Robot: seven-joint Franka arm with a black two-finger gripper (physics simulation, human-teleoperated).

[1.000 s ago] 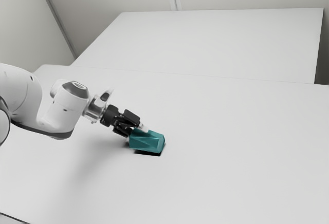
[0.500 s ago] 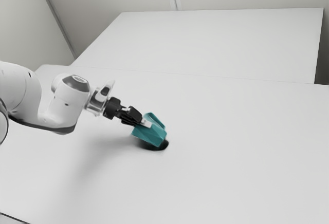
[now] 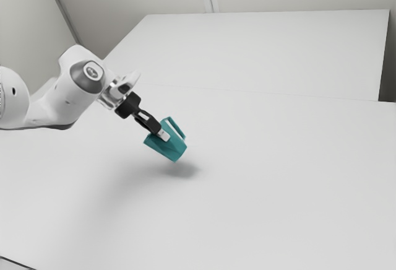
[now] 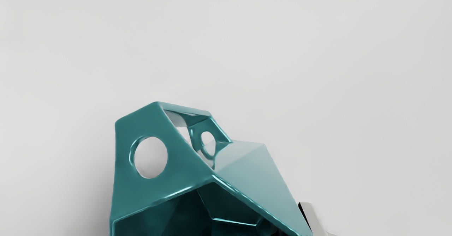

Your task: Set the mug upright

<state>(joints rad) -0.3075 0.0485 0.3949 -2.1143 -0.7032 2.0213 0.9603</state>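
At the exterior view's left, the arm point(image 3: 68, 90) reaches in over the bench point(image 3: 278, 177), its wrist higher than it was a moment ago. From it the tool point(image 3: 163, 135) slants down toward the view's right, pinching the mug point(image 3: 166, 148). In the wrist view one finger point(image 4: 312, 218) lies along the outside of the mug's wall; where the other one presses is hard to make out, but the mug hangs clear of the bench, so the grip seems to be bearing its weight.

The mug is the thing that has changed most. A second ago it lay on its side on the bench; now it is up in the air and leaning, its mouth turned toward the tool and its base pointing down and toward the exterior view's right. Its handle point(image 3: 177, 129) stands out on the upper side, toward the view's right. Just below the base, the shadow point(image 3: 180, 169) falls apart from the mug, a sign of the gap beneath.

For the task, that means the turn is well under way but not complete: the mug is nearer upright than when it lay flat, yet tilted and unsupported from below. What remains, by the look of it, is more rotation to level the base, then a gentle lowering. Letting go at this slant would probably tip it over.
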